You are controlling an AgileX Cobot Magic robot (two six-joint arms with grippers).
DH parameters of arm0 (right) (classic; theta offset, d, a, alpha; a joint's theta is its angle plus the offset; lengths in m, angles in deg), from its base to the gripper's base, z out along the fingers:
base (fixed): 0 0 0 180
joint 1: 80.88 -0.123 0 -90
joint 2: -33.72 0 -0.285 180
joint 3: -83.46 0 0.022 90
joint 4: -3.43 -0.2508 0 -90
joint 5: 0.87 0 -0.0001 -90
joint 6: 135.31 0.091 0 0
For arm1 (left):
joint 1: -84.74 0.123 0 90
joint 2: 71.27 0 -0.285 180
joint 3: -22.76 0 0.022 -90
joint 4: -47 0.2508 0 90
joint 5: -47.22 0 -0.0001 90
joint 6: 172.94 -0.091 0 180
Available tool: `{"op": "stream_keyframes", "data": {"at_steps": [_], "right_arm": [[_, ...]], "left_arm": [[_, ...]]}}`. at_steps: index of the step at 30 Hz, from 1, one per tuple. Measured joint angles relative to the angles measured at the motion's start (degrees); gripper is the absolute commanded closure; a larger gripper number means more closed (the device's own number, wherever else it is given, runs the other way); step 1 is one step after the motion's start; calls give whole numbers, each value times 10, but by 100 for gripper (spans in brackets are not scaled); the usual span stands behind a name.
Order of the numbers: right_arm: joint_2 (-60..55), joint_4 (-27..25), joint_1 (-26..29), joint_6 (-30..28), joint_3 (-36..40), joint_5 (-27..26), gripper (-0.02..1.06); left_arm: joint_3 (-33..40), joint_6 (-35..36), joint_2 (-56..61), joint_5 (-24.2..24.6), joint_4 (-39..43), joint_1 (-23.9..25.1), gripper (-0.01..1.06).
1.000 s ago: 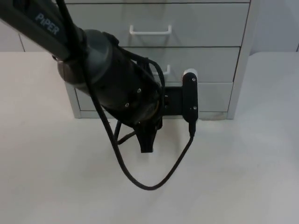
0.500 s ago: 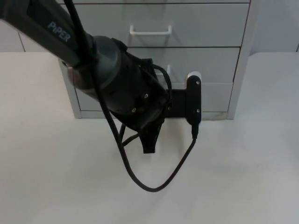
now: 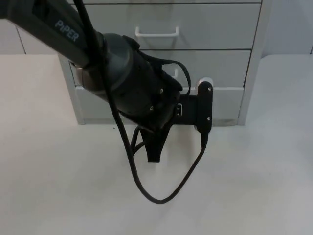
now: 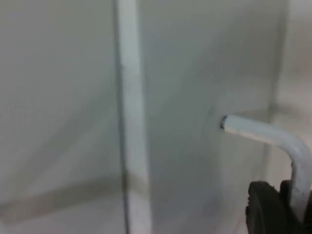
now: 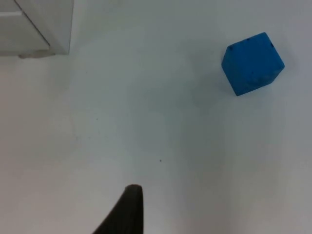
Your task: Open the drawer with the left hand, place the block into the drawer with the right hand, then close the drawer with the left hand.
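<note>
Left tool sits at the drawer handle; we cannot tell its opening, so it may slip. Right tool, open, waits above the table near the blue block.

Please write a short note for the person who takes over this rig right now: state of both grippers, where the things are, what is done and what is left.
Left gripper: at the cabinet's lower drawers; in the left wrist view a black fingertip touches the white handle.
Right gripper: waits above the white table, holding nothing.
Blue block: on the table, untouched, apart from the cabinet.
Top drawer appears shut; the lower drawer's state is hidden by the arm.
Done: the left arm has reached the handle.
Left: pull the drawer open, put the block in with the right gripper, close with the left.
</note>
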Motion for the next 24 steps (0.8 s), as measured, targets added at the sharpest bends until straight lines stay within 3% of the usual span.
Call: {"op": "stream_keyframes", "data": {"at_steps": [9,17,24], "right_arm": [[0,0,0,0,0,-4,-1],[0,0,0,0,0,-4,-1],[0,0,0,0,0,-5,-1]], "left_arm": [[93,-41,62,-8,-108,-47,105],[186,-49,108,-18,-222,-123,105],[198,-10,114,4,-232,-149,105]]}}
